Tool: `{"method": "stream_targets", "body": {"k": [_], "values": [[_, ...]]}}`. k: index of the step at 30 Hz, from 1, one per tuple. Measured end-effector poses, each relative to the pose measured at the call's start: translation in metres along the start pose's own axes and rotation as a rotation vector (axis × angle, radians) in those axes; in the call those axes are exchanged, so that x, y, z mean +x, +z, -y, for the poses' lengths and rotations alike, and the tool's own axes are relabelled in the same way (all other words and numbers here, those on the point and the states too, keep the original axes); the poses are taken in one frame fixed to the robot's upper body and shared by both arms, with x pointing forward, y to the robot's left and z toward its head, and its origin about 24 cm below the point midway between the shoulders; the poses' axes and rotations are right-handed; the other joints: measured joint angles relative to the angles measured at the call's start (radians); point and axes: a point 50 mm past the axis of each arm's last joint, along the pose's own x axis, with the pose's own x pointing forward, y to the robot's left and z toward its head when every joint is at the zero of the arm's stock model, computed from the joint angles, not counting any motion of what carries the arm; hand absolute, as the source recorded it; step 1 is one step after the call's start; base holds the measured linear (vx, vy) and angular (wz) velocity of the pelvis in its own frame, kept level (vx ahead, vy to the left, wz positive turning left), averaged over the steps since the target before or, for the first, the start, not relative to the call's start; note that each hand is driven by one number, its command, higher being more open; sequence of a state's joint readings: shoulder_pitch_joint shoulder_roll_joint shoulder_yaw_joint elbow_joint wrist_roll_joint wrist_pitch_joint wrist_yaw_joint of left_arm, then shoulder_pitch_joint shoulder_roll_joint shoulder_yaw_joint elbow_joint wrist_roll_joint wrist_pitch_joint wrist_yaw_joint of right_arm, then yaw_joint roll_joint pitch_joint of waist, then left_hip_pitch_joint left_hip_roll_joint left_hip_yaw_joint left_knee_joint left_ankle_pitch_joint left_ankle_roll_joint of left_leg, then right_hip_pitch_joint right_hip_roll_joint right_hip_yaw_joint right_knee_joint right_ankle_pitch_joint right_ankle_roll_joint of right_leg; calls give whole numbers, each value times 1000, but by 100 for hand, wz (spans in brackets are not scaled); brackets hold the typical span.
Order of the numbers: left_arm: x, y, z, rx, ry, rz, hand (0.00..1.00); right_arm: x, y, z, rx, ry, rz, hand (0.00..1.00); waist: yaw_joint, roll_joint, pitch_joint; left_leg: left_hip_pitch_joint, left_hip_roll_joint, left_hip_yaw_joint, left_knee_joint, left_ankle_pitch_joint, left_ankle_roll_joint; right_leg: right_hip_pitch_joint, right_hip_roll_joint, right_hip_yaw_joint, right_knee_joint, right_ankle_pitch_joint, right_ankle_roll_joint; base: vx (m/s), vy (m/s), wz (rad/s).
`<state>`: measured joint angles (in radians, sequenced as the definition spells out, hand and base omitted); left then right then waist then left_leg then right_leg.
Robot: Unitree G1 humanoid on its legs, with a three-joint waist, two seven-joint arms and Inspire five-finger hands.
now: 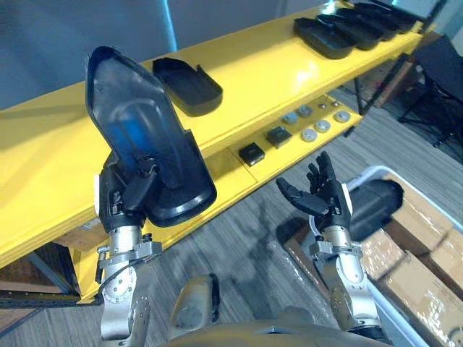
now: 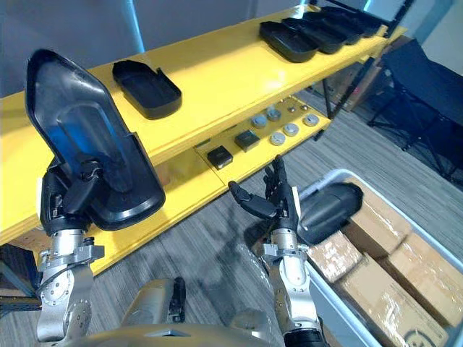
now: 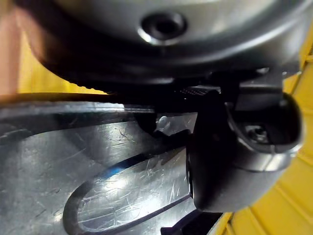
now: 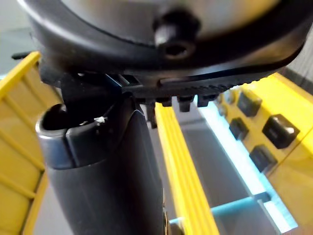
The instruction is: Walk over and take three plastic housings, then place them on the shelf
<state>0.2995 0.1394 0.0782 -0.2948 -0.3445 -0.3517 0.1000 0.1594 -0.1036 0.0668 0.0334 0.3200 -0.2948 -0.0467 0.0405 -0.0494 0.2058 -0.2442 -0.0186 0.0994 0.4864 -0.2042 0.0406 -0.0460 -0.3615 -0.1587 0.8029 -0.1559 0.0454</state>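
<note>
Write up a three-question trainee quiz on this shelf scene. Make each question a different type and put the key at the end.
1. True or false: the right robot hand is shut on a housing.
2. Where does the lone housing lie? A: on the top level of the yellow shelf. B: on its lower level. C: in the right robot hand.
3. Fill in: the tilted housing is gripped by the ____ robot hand.
Key: 1 false, its fingers are spread and hold nothing. 2 A. 3 left: the left robot hand is curled round its lower end.
</note>
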Motion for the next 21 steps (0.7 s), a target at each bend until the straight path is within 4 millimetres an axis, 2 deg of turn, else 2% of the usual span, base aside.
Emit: {"method": "stream_targets", "body": {"k": [1, 3, 5, 6, 7, 8, 9, 10, 11, 12, 13, 16, 19, 21], "values": [[2, 2, -2, 8, 7, 10, 0, 0, 1, -1, 5, -6, 9, 100, -7, 2, 1, 35, -7, -28, -43, 12, 21, -26, 36, 15, 31, -64, 9, 355, 53, 55], [9, 6, -1, 4, 13, 39, 0, 2, 3, 0, -36, -8, 25, 100, -21, 18, -4, 100, -7, -84, -117, 36, 8, -52, 127, 19, -82, -135, -5, 377, 20, 68], [19, 11, 5, -5, -13, 78, 0, 4, 10, 6, -63, -21, 56, 100, -35, 29, -11, 137, -6, -132, -154, 40, 3, -94, 195, 52, -202, -142, -17, 376, -57, 89], [25, 13, 9, -14, -25, 99, 0, 7, 17, 10, -96, -26, 84, 100, -49, 37, -14, 153, -6, -166, -161, 40, 1, -124, 228, 100, -252, -137, -11, 360, -95, 102], [28, 13, 11, -20, -31, 104, 0, 7, 22, 13, -108, -30, 101, 100, -51, 40, -17, 160, -6, -177, -160, 37, -2, -136, 238, 120, -288, -126, 0, 291, -114, 96], [29, 13, 13, -25, -33, 110, 0, 9, 31, 17, -126, -29, 136, 100, -52, 35, -23, 178, -12, -191, -157, 27, -20, -137, 243, 124, -396, -49, 3, 234, -117, 69], [29, 14, 12, -20, -30, 112, 0, 11, 37, 17, -129, -21, 165, 100, -51, 12, -37, 184, -28, -194, -150, 10, -44, -138, 229, 120, -482, 118, -14, 355, -239, 76], [26, 9, 13, -38, -10, 94, 0, 15, 46, 19, -148, -9, 206, 100, -52, 33, -59, 181, -7, -211, -126, -25, -60, -109, 235, 93, -508, 105, 25, 239, -183, 46], [25, 8, 13, -40, -6, 90, 0, 16, 47, 20, -151, -6, 211, 100, -50, 39, -61, 180, -1, -210, -124, -28, -64, -103, 241, 88, -517, 107, 22, 309, -245, 34], [19, 4, 13, -46, 3, 65, 0, 24, 57, 20, -180, 24, 250, 100, -38, 65, -77, 183, 39, -209, -125, -36, -76, -60, 278, 63, -591, 124, 6, 195, -155, 23], [17, 2, 13, -46, 3, 52, 0, 29, 64, 19, -193, 42, 280, 100, -38, 75, -83, 186, 57, -204, -133, -35, -78, -33, 293, 40, -627, 130, -2, 218, -177, 32], [16, 1, 15, -62, 5, 50, 0, 35, 74, 18, -195, 54, 329, 100, -32, 78, -86, 209, 68, -203, -185, -9, -92, -4, 298, 7, -655, 131, -6, 90, -80, 35], [15, 0, 16, -68, 2, 47, 0, 34, 74, 20, -189, 52, 326, 100, -15, 86, -90, 219, 63, -202, -223, 13, -93, 18, 289, -23, -674, 129, -8, 24, -7, 33], [13, -1, 15, -74, -3, 36, 0, 32, 71, 21, -164, 43, 318, 100, -19, 84, -90, 213, 54, -163, -237, 45, -94, 35, 269, -61, -685, 129, -8, -22, 31, 60]]}}
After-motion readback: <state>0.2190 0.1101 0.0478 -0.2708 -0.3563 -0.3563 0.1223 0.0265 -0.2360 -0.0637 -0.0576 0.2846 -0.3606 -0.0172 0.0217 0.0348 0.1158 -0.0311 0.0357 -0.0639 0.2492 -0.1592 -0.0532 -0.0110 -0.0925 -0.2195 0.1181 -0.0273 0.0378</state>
